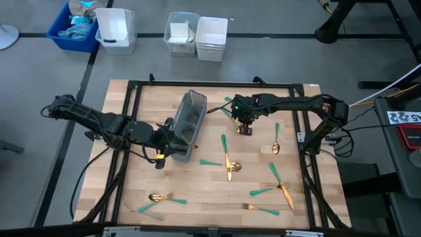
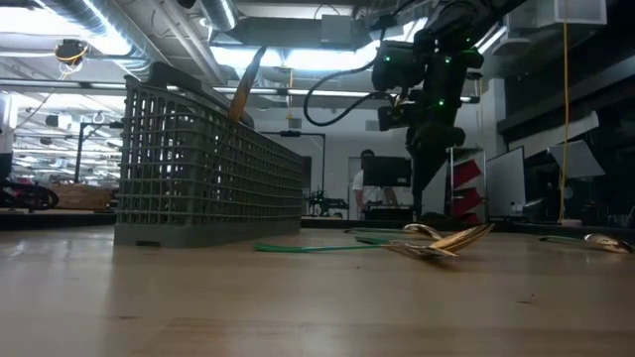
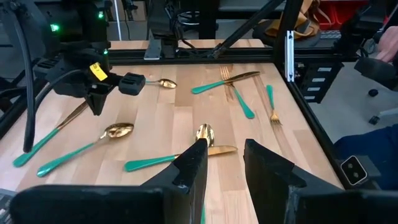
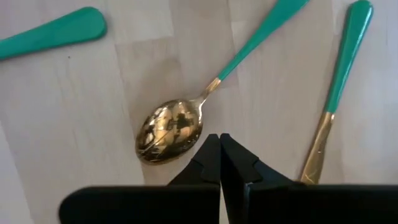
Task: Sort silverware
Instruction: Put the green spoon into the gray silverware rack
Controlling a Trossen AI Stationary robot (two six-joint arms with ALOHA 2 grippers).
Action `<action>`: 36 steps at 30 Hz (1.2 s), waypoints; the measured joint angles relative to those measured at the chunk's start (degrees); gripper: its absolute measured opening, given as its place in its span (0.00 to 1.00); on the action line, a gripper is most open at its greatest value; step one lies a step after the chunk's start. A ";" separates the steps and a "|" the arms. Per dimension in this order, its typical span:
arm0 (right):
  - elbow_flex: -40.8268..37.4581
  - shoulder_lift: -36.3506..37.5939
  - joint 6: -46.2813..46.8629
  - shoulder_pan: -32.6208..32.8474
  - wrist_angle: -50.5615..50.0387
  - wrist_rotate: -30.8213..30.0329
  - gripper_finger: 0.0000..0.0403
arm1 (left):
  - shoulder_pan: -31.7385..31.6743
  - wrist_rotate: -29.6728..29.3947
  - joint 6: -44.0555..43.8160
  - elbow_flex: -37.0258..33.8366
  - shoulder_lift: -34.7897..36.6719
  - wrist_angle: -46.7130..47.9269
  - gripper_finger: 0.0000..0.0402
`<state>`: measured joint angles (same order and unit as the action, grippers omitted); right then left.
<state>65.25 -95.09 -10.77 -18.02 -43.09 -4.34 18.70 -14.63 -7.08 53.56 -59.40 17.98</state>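
High view: grey mesh caddy (image 1: 188, 125) lies at an angle on the bench (image 1: 197, 191), left of centre. Left gripper (image 1: 176, 146) sits at the caddy's near end; a gold tip with a teal handle shows at that end, just by the jaws, but whether it is pinched cannot be told here. Right gripper (image 1: 245, 128) hangs over the bench's far middle, right of the caddy. Silverware (image 1: 227, 162) lies scattered: a crossed cluster mid-bench, a lone spoon (image 1: 276, 141) to the right, more pieces along the near edge.

Low view: caddy stands left, one gold-tipped piece (image 2: 244, 84) poking above its rim. Right gripper hangs above the bench behind a small heap of gold heads (image 2: 444, 241); it is clear of them.

Left wrist view: left jaws stand spread, nothing between the fingers (image 3: 194, 163); a gold-headed piece (image 3: 204, 133) lies on the bench well past them. Loose forks and spoons lie on the bench beyond.

Right wrist view: right jaws are pressed together, pinching nothing. A gold spoon bowl (image 4: 170, 130) lies on the bench just beside the fingertips, apart from them; a knife (image 4: 336, 99) lies off to one side.
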 joint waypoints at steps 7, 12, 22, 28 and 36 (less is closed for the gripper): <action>-1.04 0.00 4.49 0.00 4.02 0.10 0.05 | 0.00 -0.02 0.01 -0.02 0.00 1.66 0.24; -1.14 -1.54 8.65 0.00 6.36 0.70 0.18 | 0.00 -0.02 0.01 -0.02 0.00 1.83 0.24; -1.18 -8.23 12.03 -0.02 10.95 0.92 0.40 | 0.00 -0.02 0.01 -0.09 0.00 5.48 0.24; -1.18 -10.91 12.42 -0.42 14.57 0.45 0.40 | 0.02 -0.04 -0.32 -0.09 0.02 7.21 0.24; -0.90 -13.07 14.26 -1.47 13.42 0.09 0.37 | 0.02 -0.03 -0.40 -0.09 0.02 7.23 0.24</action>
<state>64.36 -108.16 3.49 -19.50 -29.67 -4.24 18.72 -14.66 -7.49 53.47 -59.38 25.21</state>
